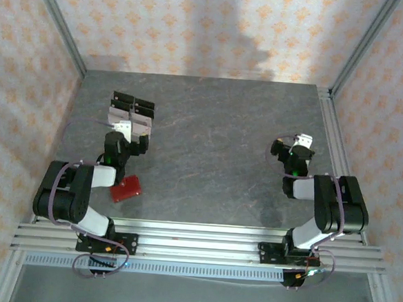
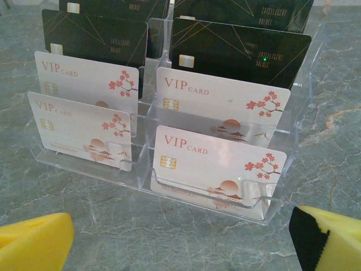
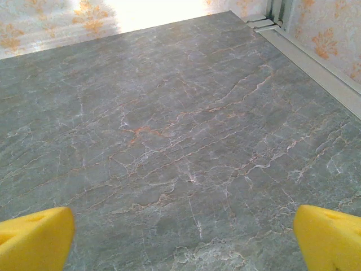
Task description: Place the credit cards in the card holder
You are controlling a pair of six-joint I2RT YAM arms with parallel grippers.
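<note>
- We are looking down the left gripper (image 2: 180, 251): its yellow fingertips (image 2: 34, 244) are standing wide apart with nothing between them, hovering just on the near side of the clear rack (image 2: 142, 169).
- The credit cards (image 2: 217, 104) are sitting in that rack in stepped rows, pale ones in the near rows and black ones in the far rows. Each one is leaning back, with its long axis running left to right across the line of the jaws.
- We are judging that the front right card (image 2: 220, 169) is lying almost straight ahead of the claw, a little to the right of centre. The coming reach is therefore looking like a short push away from the arm bases.
- The card holder (image 1: 126, 188) is lying flat on the table (image 3: 169, 141) on the near side of the left gripper, close beside that arm's forearm. A lifted card is going to have to travel back toward the near edge. We cannot tell whether it is folded open.
- The right gripper (image 3: 180, 248) is also standing with its fingers spread and empty, over bare table well off to the right.
- We are therefore reckoning the left arm much the nearer to both the cards and the holder.
</note>
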